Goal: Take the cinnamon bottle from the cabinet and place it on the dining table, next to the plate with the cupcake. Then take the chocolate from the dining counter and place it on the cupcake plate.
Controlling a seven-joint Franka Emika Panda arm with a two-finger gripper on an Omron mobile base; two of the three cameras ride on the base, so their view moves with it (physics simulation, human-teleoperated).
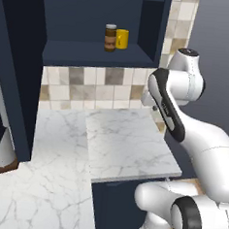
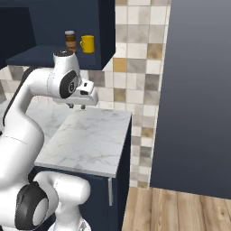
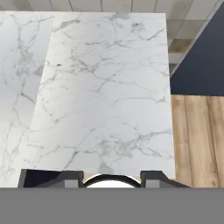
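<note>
The cinnamon bottle, a small brown jar with a pale cap, stands upright on the shelf of the open navy cabinet. A yellow mug stands right beside it. My gripper hangs well below the shelf, pointing down over a white marble counter slab. It is open, with nothing between its fingers. The dining table, plate, cupcake and chocolate are out of view.
A tiled backsplash runs behind the counter. Another marble top lies to the left, with a white roll on a brown base beside a navy side panel. A tall dark panel and wood floor are to the right.
</note>
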